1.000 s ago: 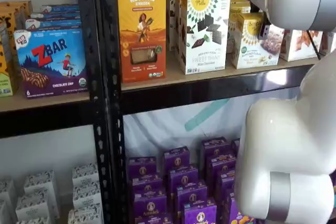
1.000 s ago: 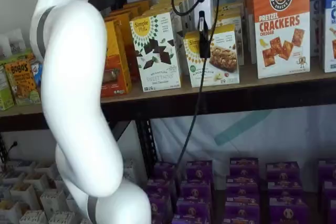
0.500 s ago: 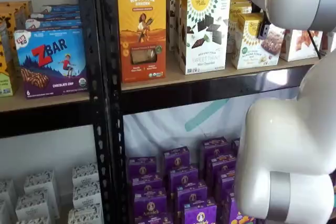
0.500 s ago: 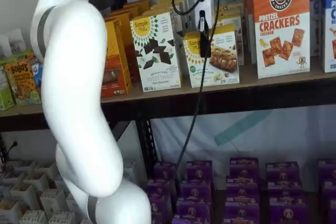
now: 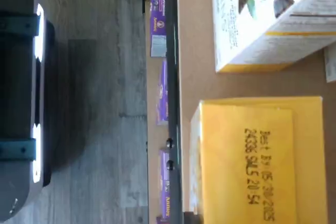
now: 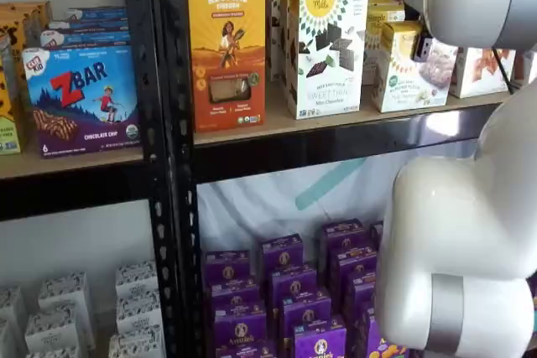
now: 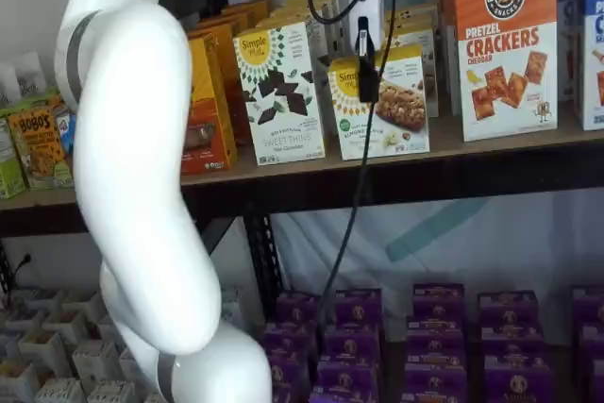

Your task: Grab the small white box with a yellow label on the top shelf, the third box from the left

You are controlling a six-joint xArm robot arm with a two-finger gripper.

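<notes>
Wrist view: the camera is looking down on the yellow top of the small white box, which is carrying a printed best-by date; a taller white carton is standing just beside it on the tan board of the top shelf, with a bare strip of board showing between the two. Past the shelf's dark front edge, purple boxes are sitting on a lower level and grey wood-grain floor is showing beyond. A dark fingertip is just showing at the bottom edge, by the box's front. Shelf view: the small white box is standing at the shelf's front edge, tilting slightly, with its yellow top, sunburst logo, green badge and pale cookie picture facing out. It is sitting between the tall Simple Mills box with dark chocolate squares and a box largely hidden by the white arm. An orange Revival box is standing further left. Other shelf view: the gripper is hanging right in front of the small white box, its white body above, a cable looping beside it; only one dark finger is showing, side-on, so whether the fingers are spread or pinching cannot be told. The Pretzel Crackers box is standing near, to the right, with open board between.
</notes>
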